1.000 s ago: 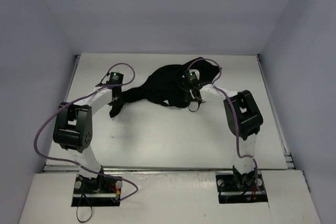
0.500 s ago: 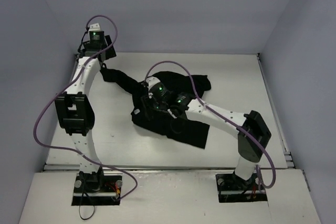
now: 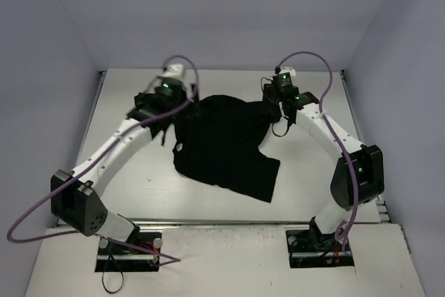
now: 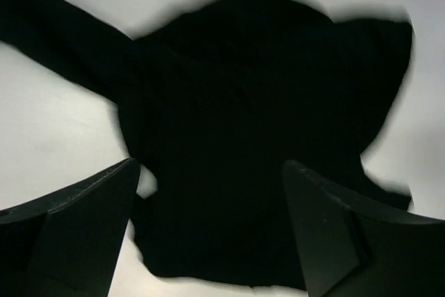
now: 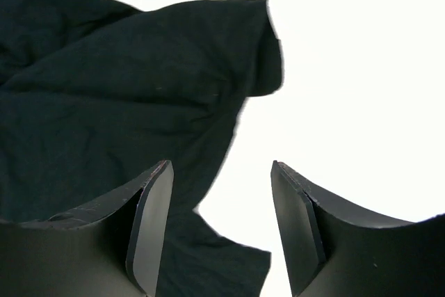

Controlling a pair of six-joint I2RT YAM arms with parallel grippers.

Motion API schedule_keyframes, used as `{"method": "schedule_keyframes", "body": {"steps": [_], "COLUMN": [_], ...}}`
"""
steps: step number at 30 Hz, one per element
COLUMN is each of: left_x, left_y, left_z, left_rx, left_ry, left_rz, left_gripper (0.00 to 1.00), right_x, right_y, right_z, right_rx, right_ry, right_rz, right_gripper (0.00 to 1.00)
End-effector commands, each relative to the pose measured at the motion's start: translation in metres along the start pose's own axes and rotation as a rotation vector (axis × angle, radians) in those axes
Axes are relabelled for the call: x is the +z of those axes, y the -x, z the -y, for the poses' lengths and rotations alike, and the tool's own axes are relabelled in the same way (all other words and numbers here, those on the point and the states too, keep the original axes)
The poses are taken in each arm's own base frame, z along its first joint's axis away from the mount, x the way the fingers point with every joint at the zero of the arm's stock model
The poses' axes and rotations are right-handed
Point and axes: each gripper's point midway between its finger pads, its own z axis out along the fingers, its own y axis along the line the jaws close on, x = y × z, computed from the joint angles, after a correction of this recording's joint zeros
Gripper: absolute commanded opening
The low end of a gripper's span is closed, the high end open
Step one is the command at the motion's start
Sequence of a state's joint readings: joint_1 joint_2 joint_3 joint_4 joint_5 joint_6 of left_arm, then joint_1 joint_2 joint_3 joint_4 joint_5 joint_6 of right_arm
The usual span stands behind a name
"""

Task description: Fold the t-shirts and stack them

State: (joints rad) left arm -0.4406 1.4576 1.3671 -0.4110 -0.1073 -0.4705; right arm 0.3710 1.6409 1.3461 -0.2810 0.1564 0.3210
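Note:
A plain black t-shirt (image 3: 226,147) lies spread out on the white table (image 3: 125,186), with its hem toward the near right. My left gripper (image 3: 167,117) hovers at the shirt's far left corner. In the left wrist view that gripper (image 4: 210,166) is open, with the shirt (image 4: 264,102) lying below and nothing between its fingers. My right gripper (image 3: 274,108) hangs over the shirt's far right sleeve. It is open too (image 5: 221,166), above the wrinkled cloth's (image 5: 104,102) edge and bare table.
Pale walls enclose the table on three sides. The table's metal front rail (image 3: 222,225) runs just beyond the arm bases. A purple cable (image 3: 306,57) loops above the right wrist, and another (image 3: 42,206) trails off the left arm.
Both grippers have opened and let go of the shirt. It was bunched and lifted before; now it lies spread flat. Both arms have swung to its far corners.

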Motion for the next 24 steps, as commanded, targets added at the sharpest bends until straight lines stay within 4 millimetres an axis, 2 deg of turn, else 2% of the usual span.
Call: {"method": "schedule_keyframes", "body": {"steps": [1,3,5,7,10,15,18,20,24], "left_x": [-0.005,0.000,0.010,0.019,0.028,0.040,0.046,0.050,0.061], "left_y": [-0.085,-0.112,-0.148,-0.174,-0.194,-0.236,-0.251,-0.253,-0.239], "left_z": [0.055,0.065,0.073,0.070,0.063,0.035,0.012,-0.008,-0.060], "left_rx": [0.043,0.057,0.070,0.062,0.064,0.113,0.087,0.077,0.070], "left_ry": [-0.026,-0.023,-0.020,-0.005,0.021,0.118,0.166,0.202,0.305], "left_rz": [-0.126,-0.179,-0.270,-0.335,-0.373,-0.498,-0.561,-0.587,-0.614], "left_gripper": [0.81,0.81,0.81,0.81,0.81,0.81,0.81,0.81,0.81], "right_x": [-0.013,-0.012,-0.014,-0.016,-0.024,-0.029,-0.031,-0.032,-0.034], "right_y": [0.014,0.008,0.008,0.005,0.000,-0.011,-0.014,-0.015,-0.015], "right_z": [0.028,0.041,0.057,0.064,0.074,0.080,0.082,0.083,0.084], "right_rx": [0.042,0.056,0.085,0.097,0.112,0.127,0.134,0.138,0.137], "right_ry": [-0.047,-0.063,-0.083,-0.088,-0.100,-0.106,-0.108,-0.108,-0.105], "right_rz": [0.047,0.034,0.034,0.031,0.037,0.031,0.030,0.031,0.034], "right_gripper": [0.56,0.56,0.57,0.57,0.57,0.57,0.57,0.57,0.57]}}
